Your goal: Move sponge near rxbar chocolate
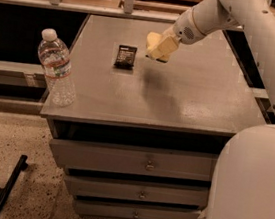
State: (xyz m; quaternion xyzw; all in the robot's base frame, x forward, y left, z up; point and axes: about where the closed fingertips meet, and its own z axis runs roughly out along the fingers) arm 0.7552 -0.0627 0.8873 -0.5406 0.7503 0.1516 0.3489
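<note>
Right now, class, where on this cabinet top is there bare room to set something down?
Bare: the front and right of the cabinet top, from the bottle at the left front corner to the right edge. Crowded: back middle, where the pincer holds the sponge just right of the snack bar.
</note>
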